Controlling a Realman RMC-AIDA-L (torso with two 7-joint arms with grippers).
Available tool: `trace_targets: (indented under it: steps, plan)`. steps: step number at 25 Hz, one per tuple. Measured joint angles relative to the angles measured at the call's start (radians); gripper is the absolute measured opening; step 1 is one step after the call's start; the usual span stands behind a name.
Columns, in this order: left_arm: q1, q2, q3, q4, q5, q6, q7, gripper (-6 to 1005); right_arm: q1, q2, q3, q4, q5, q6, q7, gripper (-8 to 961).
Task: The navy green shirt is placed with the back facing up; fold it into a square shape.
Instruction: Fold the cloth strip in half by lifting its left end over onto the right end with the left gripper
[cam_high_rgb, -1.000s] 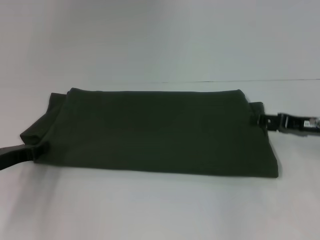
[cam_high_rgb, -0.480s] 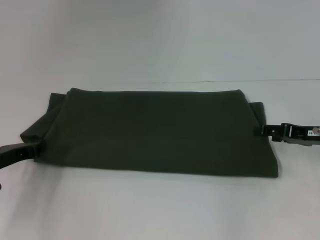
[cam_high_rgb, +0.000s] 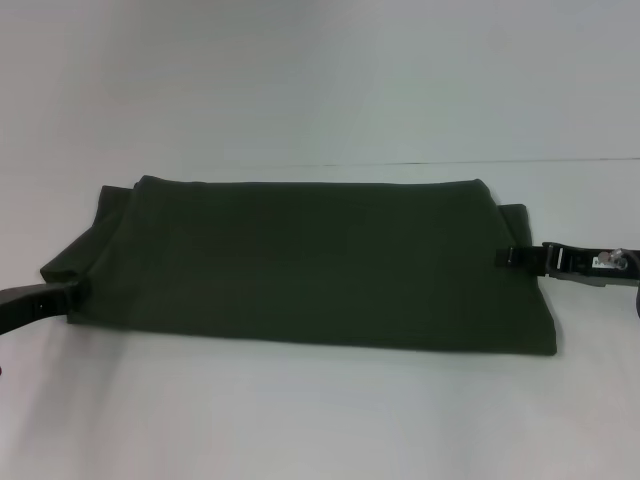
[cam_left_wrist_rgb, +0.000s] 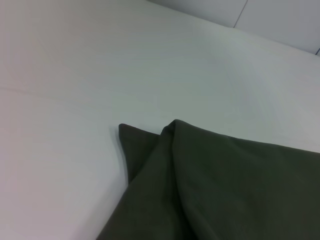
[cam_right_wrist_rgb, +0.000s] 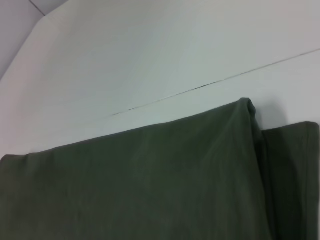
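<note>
The navy green shirt (cam_high_rgb: 310, 260) lies plain side up on the white table (cam_high_rgb: 320, 420), folded into a wide flat band. One sleeve fold sticks out at its left end and another at its right end. My left gripper (cam_high_rgb: 66, 294) is low at the shirt's left edge, against the sleeve fold. My right gripper (cam_high_rgb: 508, 257) reaches in from the right, with its tip over the shirt's right edge. The left wrist view shows the shirt's left corner folds (cam_left_wrist_rgb: 225, 190). The right wrist view shows its far right corner (cam_right_wrist_rgb: 150, 185). No lettering shows.
A thin seam (cam_high_rgb: 560, 160) runs across the table behind the shirt. White tabletop lies in front of and behind the shirt.
My right gripper dropped a little, then slid left onto the shirt's right edge. My left gripper closed at the shirt's left edge. The shirt has not moved.
</note>
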Motion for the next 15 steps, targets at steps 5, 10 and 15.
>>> trace_targets:
  steps: [5,10,15]
  plan:
    - [-0.004,0.002,0.000,0.000,0.000,0.000,0.001,-1,-0.004,0.001,0.000,0.013,0.000,0.019,0.000,656]
    - [-0.007,0.003,0.000,0.000,0.000,-0.001,0.002,-2,-0.009,0.001,0.000,0.014,0.001,0.028,0.000,654]
    - [-0.008,0.003,0.000,0.000,0.000,-0.002,0.003,-2,-0.009,0.001,0.000,0.014,0.000,0.029,-0.001,648]
